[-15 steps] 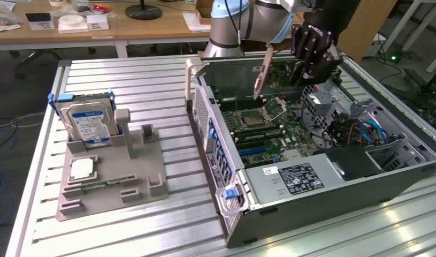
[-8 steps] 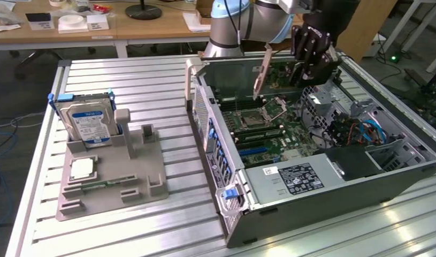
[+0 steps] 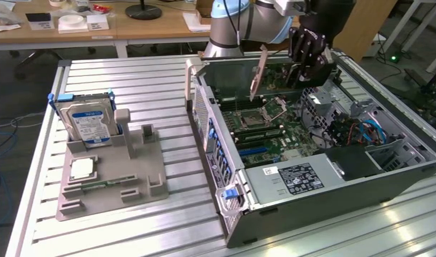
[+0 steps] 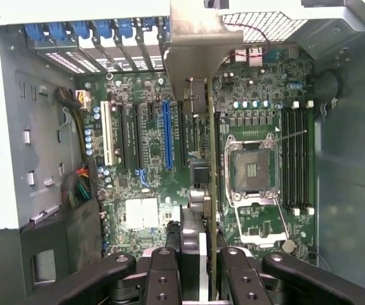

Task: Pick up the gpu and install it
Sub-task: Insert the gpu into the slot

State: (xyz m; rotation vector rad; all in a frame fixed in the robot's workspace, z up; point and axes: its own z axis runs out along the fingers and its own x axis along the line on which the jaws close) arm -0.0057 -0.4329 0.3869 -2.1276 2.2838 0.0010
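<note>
The gpu hangs edge-on in the upper centre of the exterior view, over the open computer case, clamped between the fingers of the gripper. We judge the pick-up done and the installing in hand: the card's edge must line up squarely with the blue slot

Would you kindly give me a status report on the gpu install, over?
Gripper shut on the gpu. It hangs edge-on over the open case, above the motherboard, not seated. Nothing seen between it and the slots.
</note>
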